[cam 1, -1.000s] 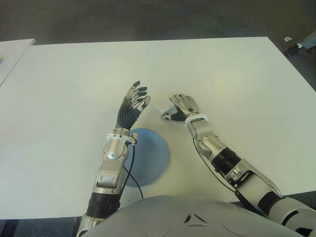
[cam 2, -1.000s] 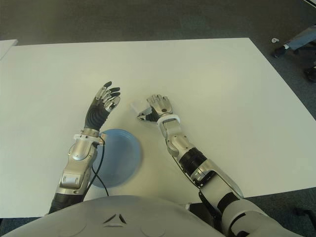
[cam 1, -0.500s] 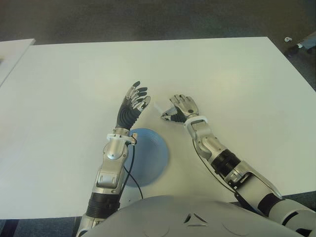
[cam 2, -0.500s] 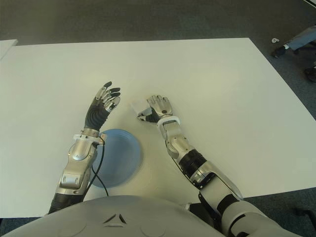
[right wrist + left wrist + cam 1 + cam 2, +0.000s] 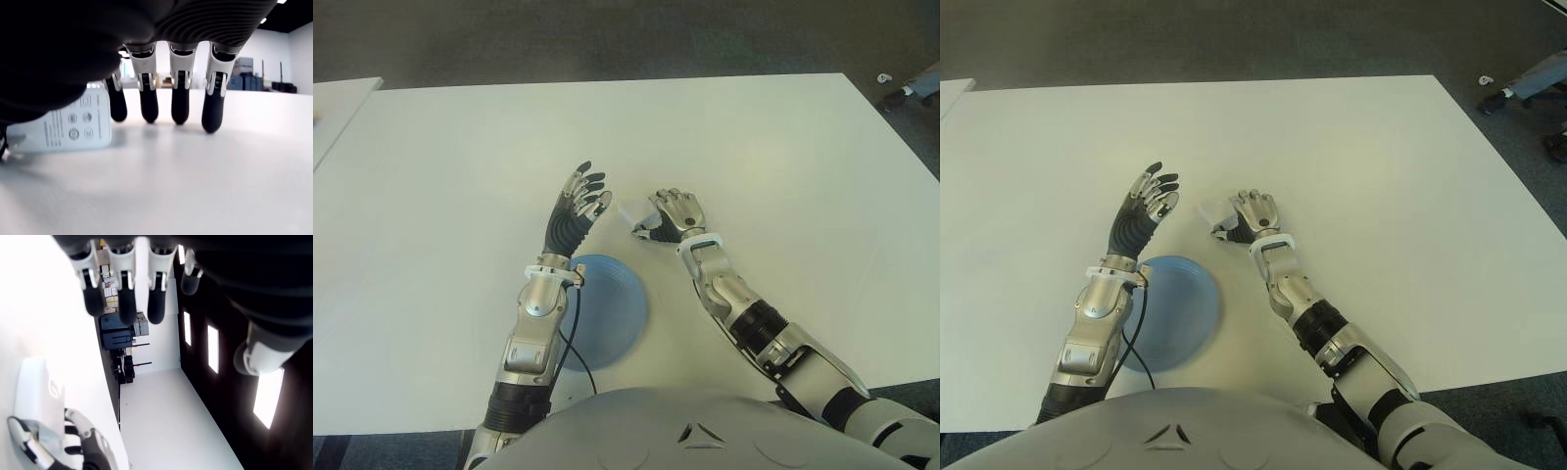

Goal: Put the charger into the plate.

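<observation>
One plate (image 5: 612, 308) — blue, holding nothing — charger (image 5: 628, 211) beyond it.

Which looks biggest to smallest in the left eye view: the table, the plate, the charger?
1. Table, filling most of the view.
2. Blue plate, partly covered by the left forearm.
3. White charger, smallest, partly hidden by the right robot hand; the left robot hand shows on its other side, open.
</observation>
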Controlling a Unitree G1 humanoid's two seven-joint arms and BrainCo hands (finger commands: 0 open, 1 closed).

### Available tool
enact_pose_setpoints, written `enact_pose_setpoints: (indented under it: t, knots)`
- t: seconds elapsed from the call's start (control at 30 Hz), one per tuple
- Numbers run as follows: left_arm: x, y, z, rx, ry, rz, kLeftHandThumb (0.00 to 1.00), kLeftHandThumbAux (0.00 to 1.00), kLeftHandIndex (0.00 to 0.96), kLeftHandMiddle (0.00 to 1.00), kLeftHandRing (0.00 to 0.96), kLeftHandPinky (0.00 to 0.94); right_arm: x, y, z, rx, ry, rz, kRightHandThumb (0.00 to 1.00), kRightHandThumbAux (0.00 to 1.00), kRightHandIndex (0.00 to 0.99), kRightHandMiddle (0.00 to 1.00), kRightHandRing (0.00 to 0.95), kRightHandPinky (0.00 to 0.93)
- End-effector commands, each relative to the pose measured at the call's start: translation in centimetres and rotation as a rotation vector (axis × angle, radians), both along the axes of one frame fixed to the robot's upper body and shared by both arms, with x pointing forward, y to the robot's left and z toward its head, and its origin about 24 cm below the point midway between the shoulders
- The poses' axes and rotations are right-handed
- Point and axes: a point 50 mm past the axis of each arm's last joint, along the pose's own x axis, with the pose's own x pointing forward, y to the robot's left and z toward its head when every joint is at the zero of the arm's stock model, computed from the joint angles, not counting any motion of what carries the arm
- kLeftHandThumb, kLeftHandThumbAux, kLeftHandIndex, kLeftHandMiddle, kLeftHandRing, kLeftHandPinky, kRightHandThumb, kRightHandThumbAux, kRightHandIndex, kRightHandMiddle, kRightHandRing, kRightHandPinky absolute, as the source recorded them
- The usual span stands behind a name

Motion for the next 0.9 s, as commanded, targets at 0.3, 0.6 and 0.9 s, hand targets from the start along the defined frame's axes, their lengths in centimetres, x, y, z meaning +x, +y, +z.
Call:
enact_pose_setpoints:
  t: [0.3, 0.6, 0.9]
  knots:
    - [-0.25, 0.42, -0.63, 0.017, 0.034, 0.003, 0.007, 0.513, 0.0, 0.215, 0.222, 0.216, -1.28, -0.06, -1.92, 0.09, 0.007, -0.006, 0.849, 0.671, 0.416, 0.557, 0.782, 0.823]
    - [-0.23, 0.48, -0.66, 0.012, 0.034, 0.002, 0.007, 0.503, 0.0, 0.219, 0.223, 0.204, -1.27, -0.06, -1.85, 0.123, 0.012, -0.008, 0.849, 0.675, 0.411, 0.548, 0.82, 0.825]
    - [-0.25, 0.52, -0.64, 0.013, 0.035, 0.003, 0.008, 0.5, 0.0, 0.222, 0.227, 0.212, -1.31, -0.09, -1.85, 0.148, 0.008, 0.007, 0.846, 0.678, 0.407, 0.543, 0.825, 0.824]
